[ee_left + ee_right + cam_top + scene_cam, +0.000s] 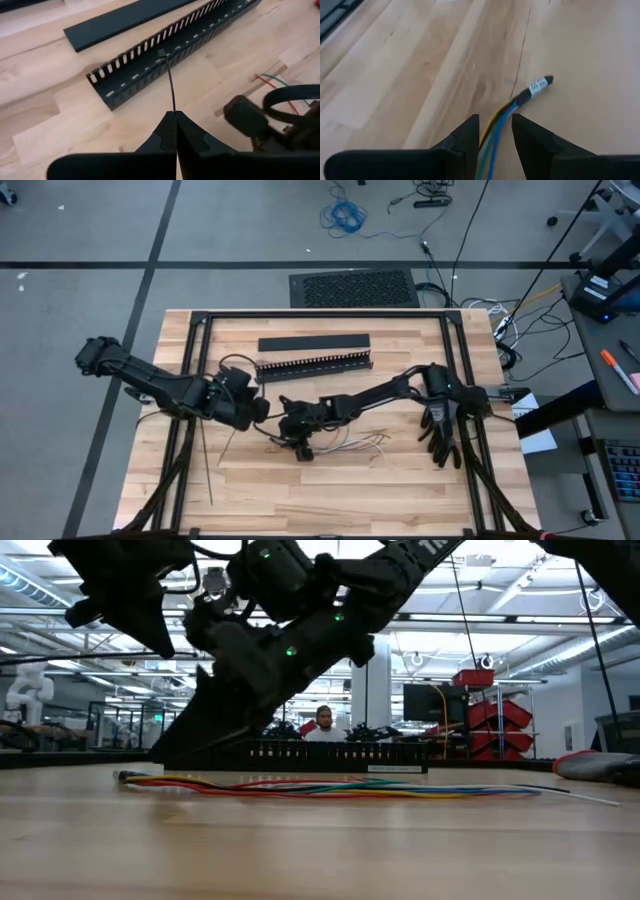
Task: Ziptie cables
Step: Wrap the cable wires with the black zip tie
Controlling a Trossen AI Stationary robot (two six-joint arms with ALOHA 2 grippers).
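Wooden tabletop: left gripper clenched on stiff thin black ziptie, right gripper part open around limp multicoloured wire bundle near its bound end, likely sagging elsewhere.

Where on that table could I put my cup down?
Bare wood lies along the front edge of the table, below the cables, and at the back behind the flat black bar. The middle is crowded: both grippers, left, right, meet there.

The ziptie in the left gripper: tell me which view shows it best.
The left wrist view. There the ziptie stands out thin and dark from the shut left gripper, its head end against the slotted duct. The high view shows only the gripper, the strip too thin to tell; the low and right wrist views show no ziptie clearly.
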